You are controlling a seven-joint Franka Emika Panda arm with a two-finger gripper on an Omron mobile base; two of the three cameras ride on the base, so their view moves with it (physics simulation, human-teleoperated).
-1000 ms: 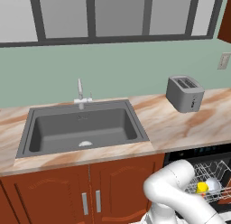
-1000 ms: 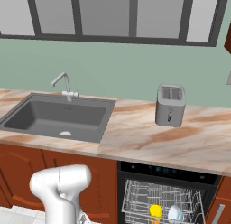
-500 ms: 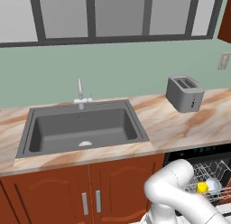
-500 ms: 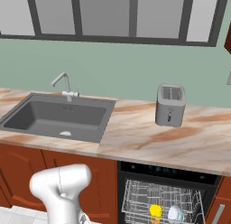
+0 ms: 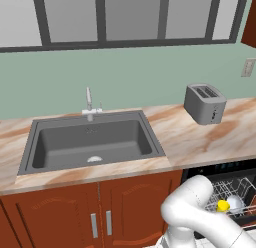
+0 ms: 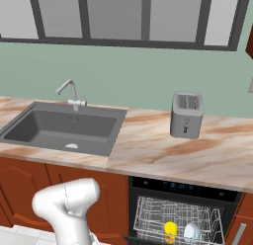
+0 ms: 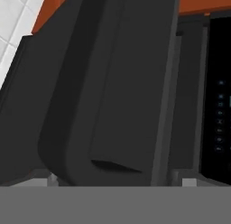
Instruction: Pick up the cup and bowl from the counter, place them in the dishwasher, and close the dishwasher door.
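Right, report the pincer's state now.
Pincer: open, holding nothing; it faces the dishwasher door up close.

- The dishwasher is standing open under the counter, its white rack showing.
- The yellow cup and pale bowl are sitting side by side in the rack.
- A grey toaster is standing on the counter, right of the sink.

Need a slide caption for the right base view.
Yellow cup and bowl sit in the open dishwasher rack; toaster on counter.
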